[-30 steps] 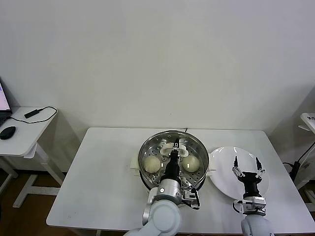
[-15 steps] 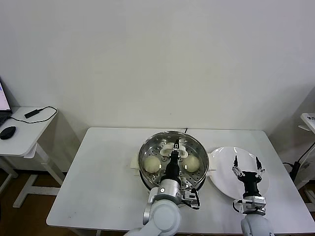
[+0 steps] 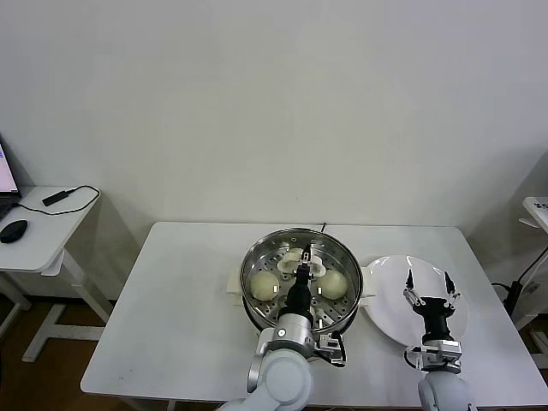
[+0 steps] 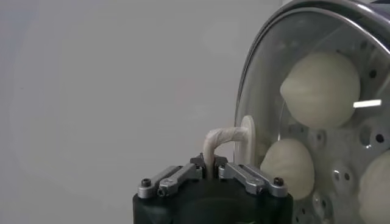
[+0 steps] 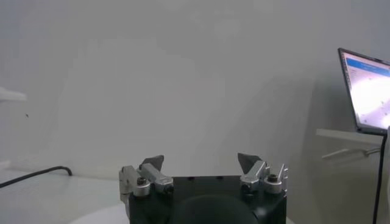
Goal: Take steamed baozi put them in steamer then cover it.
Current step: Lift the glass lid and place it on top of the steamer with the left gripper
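White tabletop (image 3: pixel 180 300): left end effector (image 4: pixel 211 167) clamps cover (image 4: pixel 268 79) handle, cover level on steamer (image 3: pixel 257 312).

There was one steamer (image 3: pixel 301 278) on one white table (image 3: pixel 180 317), under one glass cover (image 4: pixel 274 109). Two baozi (image 3: pixel 264 285) showed plainly from the head view; the left wrist view suggested three, perhaps more hidden. One white plate (image 3: pixel 390 295) lay beside it, and two grippers (image 3: pixel 301 267) were present.

Glass cover (image 4: pixel 304 115) sits on steel steamer (image 3: pixel 257 312) over cream baozi (image 3: pixel 264 285)
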You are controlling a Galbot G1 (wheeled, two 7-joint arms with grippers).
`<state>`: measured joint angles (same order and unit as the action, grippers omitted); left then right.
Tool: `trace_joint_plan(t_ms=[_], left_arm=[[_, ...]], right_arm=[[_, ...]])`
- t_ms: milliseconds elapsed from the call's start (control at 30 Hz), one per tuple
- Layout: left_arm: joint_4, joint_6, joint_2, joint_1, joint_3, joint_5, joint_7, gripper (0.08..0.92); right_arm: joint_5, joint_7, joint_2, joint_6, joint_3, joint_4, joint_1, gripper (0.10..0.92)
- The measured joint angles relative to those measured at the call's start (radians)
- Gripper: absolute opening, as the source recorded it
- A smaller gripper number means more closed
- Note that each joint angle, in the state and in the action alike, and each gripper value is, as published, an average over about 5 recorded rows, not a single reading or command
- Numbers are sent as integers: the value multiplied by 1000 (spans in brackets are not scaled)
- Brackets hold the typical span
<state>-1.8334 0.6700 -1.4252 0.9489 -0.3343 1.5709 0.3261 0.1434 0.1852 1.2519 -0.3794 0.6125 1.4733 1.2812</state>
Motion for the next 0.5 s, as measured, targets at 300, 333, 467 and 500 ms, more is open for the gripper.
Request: trace_joint_plan(t_ms=[300, 333, 467, 500], left_arm=[[2, -8, -2, 3, 4, 3, 3, 189], [1, -8, -2, 4, 5, 3, 4, 189], [-3, -9, -3, 6, 8, 4, 6, 235], [-6, -9, -3, 6, 8, 4, 6, 264]], right_arm=[[0, 1, 0, 0, 0, 0, 0, 823], [0, 2, -1, 0, 0, 0, 0, 823], [0, 2, -2, 1, 0, 0, 0, 823], [0, 2, -2, 1, 0, 0, 0, 823]])
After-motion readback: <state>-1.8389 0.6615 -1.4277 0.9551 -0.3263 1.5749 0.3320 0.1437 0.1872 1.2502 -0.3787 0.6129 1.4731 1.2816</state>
